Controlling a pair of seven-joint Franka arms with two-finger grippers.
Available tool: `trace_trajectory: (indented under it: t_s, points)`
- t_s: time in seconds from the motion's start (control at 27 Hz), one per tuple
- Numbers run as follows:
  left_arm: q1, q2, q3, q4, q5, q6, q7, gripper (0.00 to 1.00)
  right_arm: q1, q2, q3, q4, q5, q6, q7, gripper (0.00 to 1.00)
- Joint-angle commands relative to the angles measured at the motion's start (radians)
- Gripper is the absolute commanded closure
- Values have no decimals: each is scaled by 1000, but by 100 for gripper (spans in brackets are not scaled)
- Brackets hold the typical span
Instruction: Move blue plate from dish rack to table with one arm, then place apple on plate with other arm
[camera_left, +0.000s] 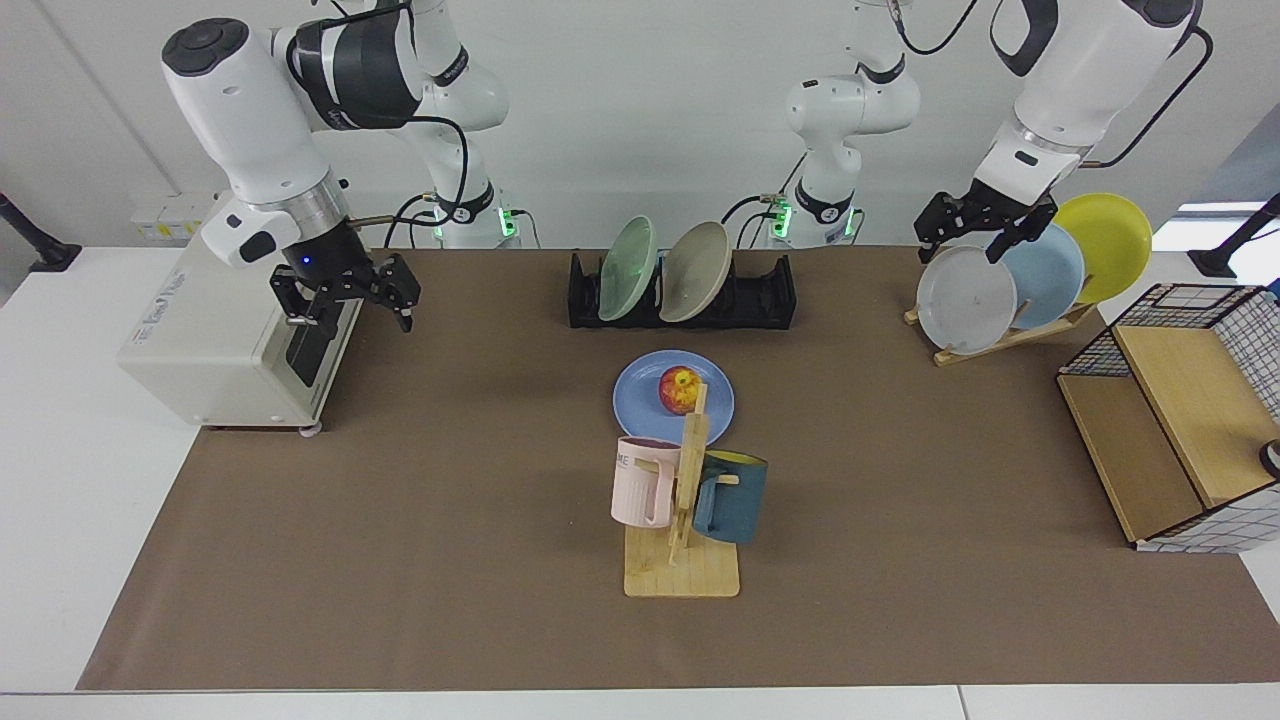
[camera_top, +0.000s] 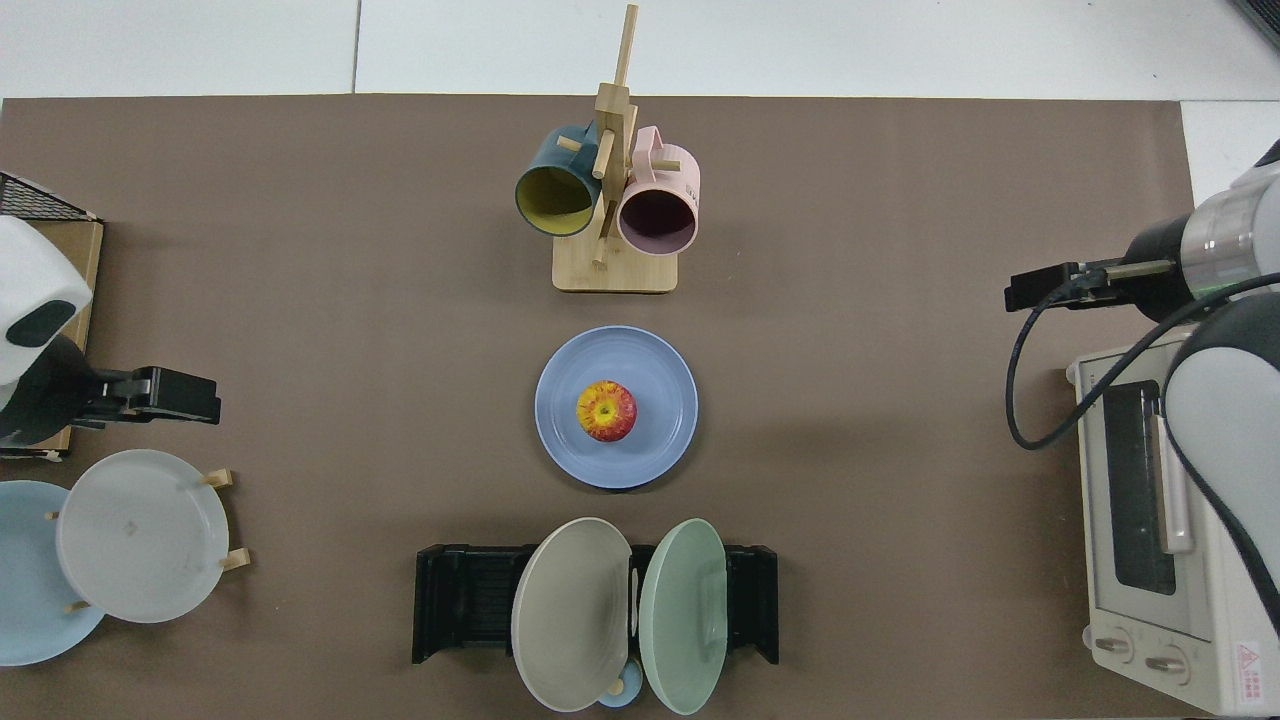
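From the front, the apple (camera_left: 680, 389) sat on the blue plate (camera_left: 673, 397) on the table (camera_left: 420, 520), near the dish rack (camera_left: 682, 292). The right gripper (camera_left: 345, 298) hung wide open by the toaster oven (camera_left: 235, 330), and the left gripper (camera_left: 978, 228) hung open above the grey plate (camera_left: 965, 299). From above, the apple (camera_top: 606, 410) lay in the middle of the blue plate (camera_top: 616, 407), with both grippers far off at the sides.

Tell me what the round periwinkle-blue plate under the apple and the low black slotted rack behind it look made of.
Round periwinkle-blue plate: probably matte plastic or melamine; even colour, faint concentric ridges, no glaze shine. Low black slotted rack: seemingly moulded plastic; uniform black, thick slotted walls with soft sheen.
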Motion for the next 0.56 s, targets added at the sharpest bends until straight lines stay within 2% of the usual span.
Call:
trace_trajectory:
  t_s: [0.0, 0.52]
  points:
    - [-7, -7, 4, -17, -5, 21, -9, 0, 7, -6, 9, -21, -57, 2, 87, 0]
    - [-7, -6, 4, -17, -5, 21, -10, 0, 3, -6, 11, -18, -51, 12, 182, 0]
